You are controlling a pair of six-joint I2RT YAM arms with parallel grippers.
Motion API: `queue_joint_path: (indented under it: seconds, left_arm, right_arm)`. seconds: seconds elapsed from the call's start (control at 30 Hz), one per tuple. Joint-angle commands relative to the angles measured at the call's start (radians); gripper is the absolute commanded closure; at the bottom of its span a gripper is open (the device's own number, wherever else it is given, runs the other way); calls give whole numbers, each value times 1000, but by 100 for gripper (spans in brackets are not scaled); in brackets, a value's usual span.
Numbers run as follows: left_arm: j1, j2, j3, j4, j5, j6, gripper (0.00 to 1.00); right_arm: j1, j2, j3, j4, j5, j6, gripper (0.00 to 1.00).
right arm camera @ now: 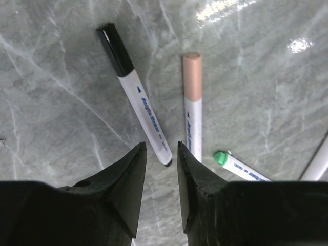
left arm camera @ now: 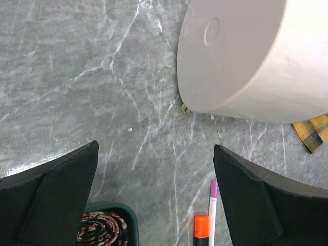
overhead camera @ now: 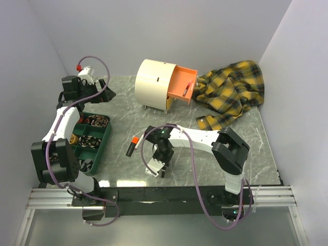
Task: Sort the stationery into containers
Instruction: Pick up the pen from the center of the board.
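Room and edges: the marble table (overhead camera: 246,148) is bare on its right near side. The far right corner is taken by the plaid cloth (overhead camera: 231,92), which touches the open orange drawer (overhead camera: 182,84) of the cream cabinet (overhead camera: 154,81). A green tray (overhead camera: 100,146) sits along the left side. The right gripper (right arm camera: 161,154) hangs low, close to the table's near edge.

Right gripper: we note the fingers drawn to a narrow slit with marble showing through it and nothing gripped. Just beyond the tips lie a black-capped pen (right arm camera: 141,105), a peach-capped pen (right arm camera: 193,97) (its lower barrel runs behind one finger) and a green-capped pen (right arm camera: 238,165). A fourth white barrel (right arm camera: 319,163) is cut off by the frame edge.

Left gripper (left arm camera: 156,148): fingers spread wide and empty, over bare marble near the cabinet's rounded side.

Writing: blue print runs along the pen barrels, but we cannot read it.

Hidden or cut off: a pink-capped pen (left arm camera: 212,205) and the orange-capped marker (left arm camera: 201,228) lie side by side, both cut by the left wrist view's lower edge. The tray holds coiled patterned things we cannot identify.
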Motion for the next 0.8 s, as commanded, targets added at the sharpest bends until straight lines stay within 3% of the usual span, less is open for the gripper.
queue_joint_path:
  seconds: [0.0,0.5,0.7,0.77]
  left_arm:
    - [5,-43,-11,21,-11,4,1]
    - [5,-61,-13,1,-12,15,1]
    - [8,-69,-16,-2,-12,20,1]
    - [6,-67,-14,-9,-14,23,1]
  right_arm:
    - [14,12,-20,-13,1,-31,62]
    - [33,135,27,-52,12,-14,65]
    - [31,160,36,-101,14,-11,93]
    - [31,146,24,-114,-6,-9,98]
